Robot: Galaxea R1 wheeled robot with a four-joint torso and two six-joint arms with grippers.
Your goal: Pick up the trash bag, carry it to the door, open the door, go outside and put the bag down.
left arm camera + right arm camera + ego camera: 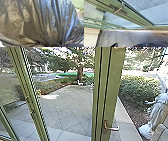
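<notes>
Trash bag (30, 25), dark, shiny, creased, close before left wrist camera. Cannot tell left gripper or right gripper open from closed. Also: green door frame (113, 84), metal lever handle (113, 128), paving (72, 107) outside.

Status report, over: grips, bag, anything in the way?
Grips: can't tell open or shut, either side. Bag: gathered, close at left wrist. Door: looks ajar, handle edge standing ahead, possible snag.
</notes>
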